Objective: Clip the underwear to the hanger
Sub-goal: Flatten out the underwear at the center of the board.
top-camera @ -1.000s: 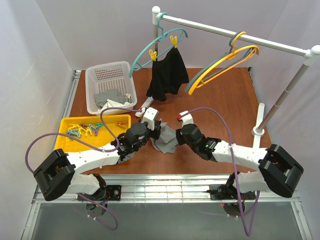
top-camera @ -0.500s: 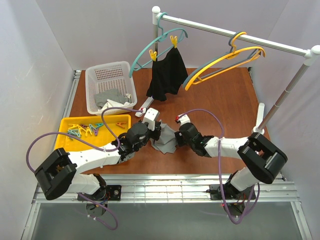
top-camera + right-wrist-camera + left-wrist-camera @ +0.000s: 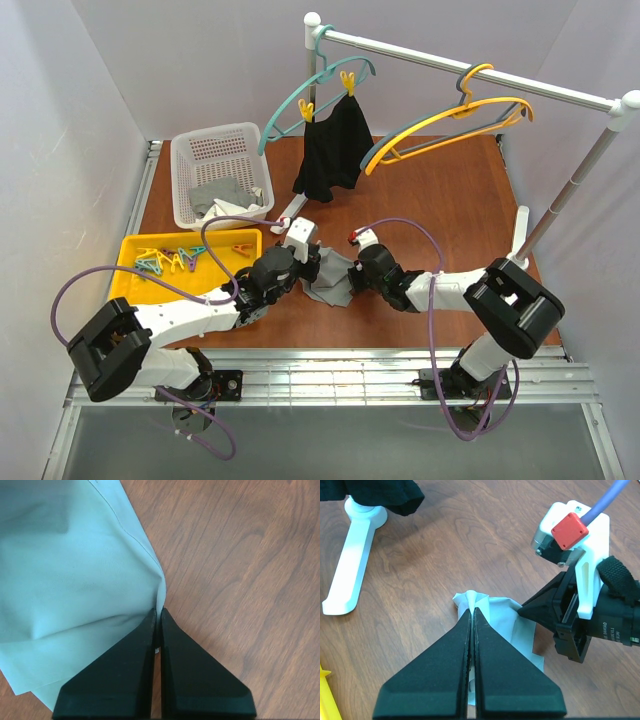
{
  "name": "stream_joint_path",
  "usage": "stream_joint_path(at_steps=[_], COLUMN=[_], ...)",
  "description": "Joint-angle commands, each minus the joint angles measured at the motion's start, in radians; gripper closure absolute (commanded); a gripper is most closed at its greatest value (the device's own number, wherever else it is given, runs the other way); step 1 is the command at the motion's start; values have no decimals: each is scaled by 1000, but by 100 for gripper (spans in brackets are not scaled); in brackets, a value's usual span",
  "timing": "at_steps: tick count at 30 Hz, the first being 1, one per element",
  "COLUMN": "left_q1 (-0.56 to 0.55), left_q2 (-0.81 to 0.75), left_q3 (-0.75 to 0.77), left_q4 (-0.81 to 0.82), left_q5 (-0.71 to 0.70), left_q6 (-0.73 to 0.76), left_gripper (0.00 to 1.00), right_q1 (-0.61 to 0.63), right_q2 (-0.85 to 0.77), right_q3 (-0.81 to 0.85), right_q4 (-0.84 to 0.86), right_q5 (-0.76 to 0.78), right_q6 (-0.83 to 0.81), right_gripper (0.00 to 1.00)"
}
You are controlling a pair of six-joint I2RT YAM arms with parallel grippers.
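Note:
The grey underwear (image 3: 328, 288) lies crumpled on the wooden table between my two grippers. My left gripper (image 3: 314, 263) is shut on a raised fold of it; the left wrist view shows the underwear (image 3: 516, 632) pinched at the tips of that gripper (image 3: 472, 611). From the right, my right gripper (image 3: 347, 276) is shut on the cloth's edge. In its wrist view the underwear (image 3: 75, 575) bunches into the closed tips of the right gripper (image 3: 158, 611). The yellow-orange hanger (image 3: 452, 123) hangs on the rail at the back right, far from both grippers.
A teal hanger (image 3: 300, 92) holds a black garment (image 3: 335, 150) on the white rail (image 3: 450, 67). At the left stand a white basket (image 3: 215, 133) of grey garments and a yellow tray (image 3: 190, 237) of clips. A white rack foot (image 3: 347, 575) lies nearby.
My right arm has reached left to the underwear and its jaws have closed on the cloth's edge. The yellow-orange hanger has swung slightly. The left gripper has stayed shut.

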Motion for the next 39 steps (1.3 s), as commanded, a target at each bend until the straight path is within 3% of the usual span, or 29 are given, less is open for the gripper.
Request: stream_joint_path(at_steps=[1,15,23,39], left_q1=[-2,6,5,-104], left_q2=[-34,-31,-163,-388], left_q3=[-12,-32,-52,39], left_q4=[2,88,79,-196], left_q5=[-42,-143,-140,-93], left_q6=[9,54,48,-78], left_gripper=[100,100,100,100], right_q1=[-1,18,70,449], right_q2=[7,-441,-648,-754], right_q3=[13,65,61,190], right_q4=[-35,-181,-230,-300], right_q5=[9,173,224,575], right_q6=[-5,-81,-101,-166], right_gripper=[99,99,99,99])
